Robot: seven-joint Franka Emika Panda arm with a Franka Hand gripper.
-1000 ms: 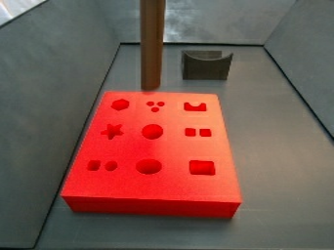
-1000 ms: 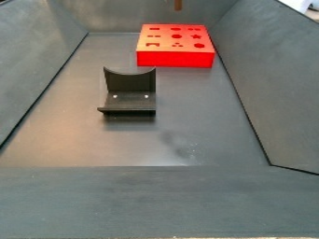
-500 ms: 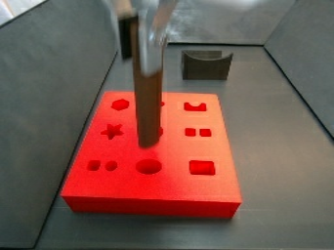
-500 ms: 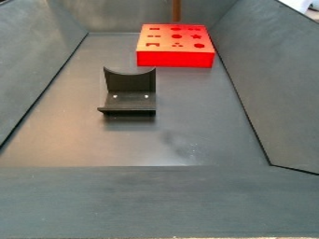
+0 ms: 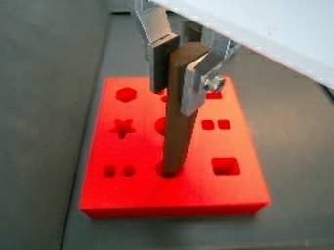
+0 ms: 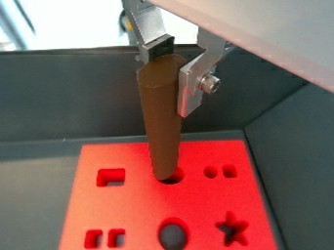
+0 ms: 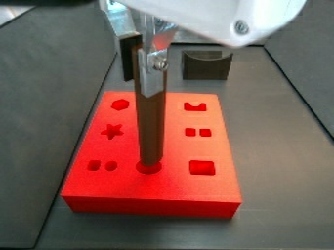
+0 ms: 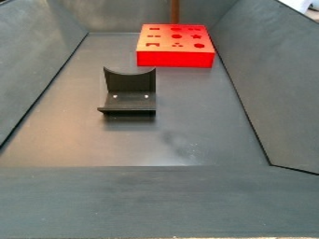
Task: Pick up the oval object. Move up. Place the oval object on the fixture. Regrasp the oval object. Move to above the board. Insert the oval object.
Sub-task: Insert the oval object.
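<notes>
Insert step under way. Gripper [image 5: 179, 66] over centre of board [image 5: 241, 190], fingers [image 5: 193, 83] clamped on upright oval object [image 5: 174, 122]. Peg's lower tip at mouth of recess, frame centre, wrist view. Fixture [image 8: 127, 91] empty, left-centre of side view. Next, probably: push straight down, keep vertical, then let go.

Gripper pointing straight down, fingers clamped on a piece.

Gripper [image 5: 181, 61] hangs above the board [image 5: 104, 190]; flat silver fingers [image 6: 198, 80] closed on the top of the oval object [image 6: 160, 117], which stands upright between them. White wrist housing fills the upper part of a side view, gripper [image 7: 147, 54] below it.
</notes>
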